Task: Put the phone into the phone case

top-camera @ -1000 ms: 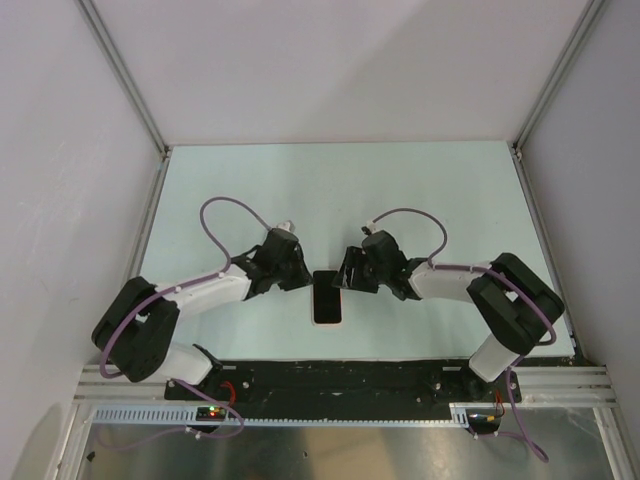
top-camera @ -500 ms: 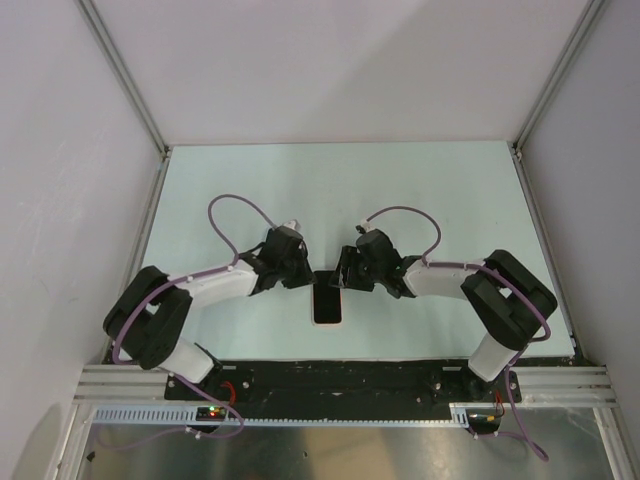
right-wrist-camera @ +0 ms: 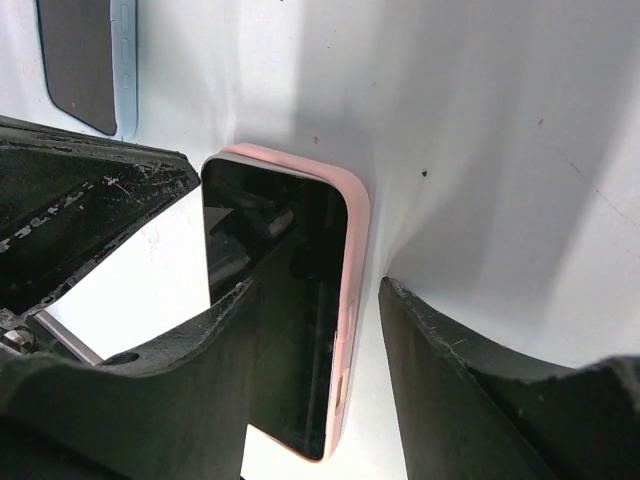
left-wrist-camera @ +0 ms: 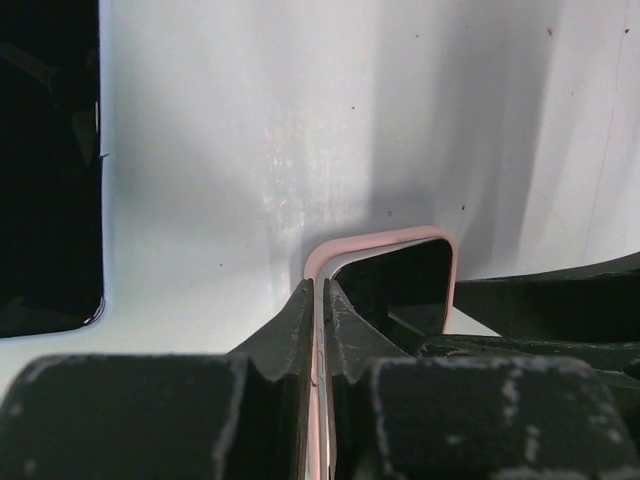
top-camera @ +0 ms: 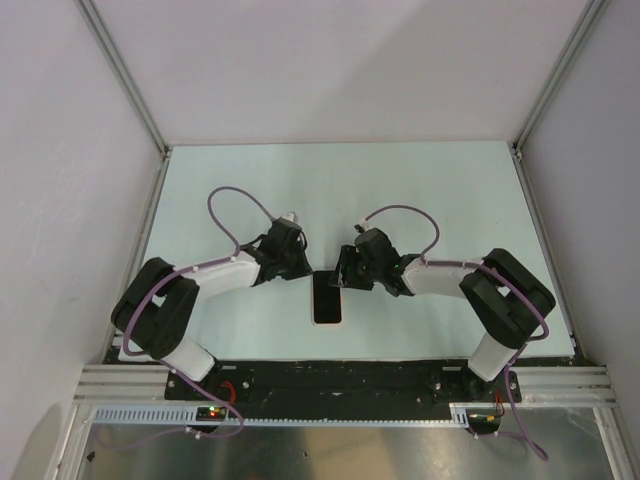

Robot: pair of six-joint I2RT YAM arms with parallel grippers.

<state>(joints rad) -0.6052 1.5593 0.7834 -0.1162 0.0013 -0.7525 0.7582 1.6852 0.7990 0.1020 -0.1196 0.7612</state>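
Right wrist: one phone (right-wrist-camera: pixel 292 290) inside one phone case (right-wrist-camera: pixel 357 250); one slab (right-wrist-camera: pixel 75 60).

Your top camera sits high up behind the arms and looks down from far away on the whole surface (top-camera: pixel 400 190). Each wrist camera sits low and very close, looking out past the left claw (left-wrist-camera: pixel 318 300) or the right claw (right-wrist-camera: pixel 310 290). All three views share the phone case (right-wrist-camera: pixel 358 260).
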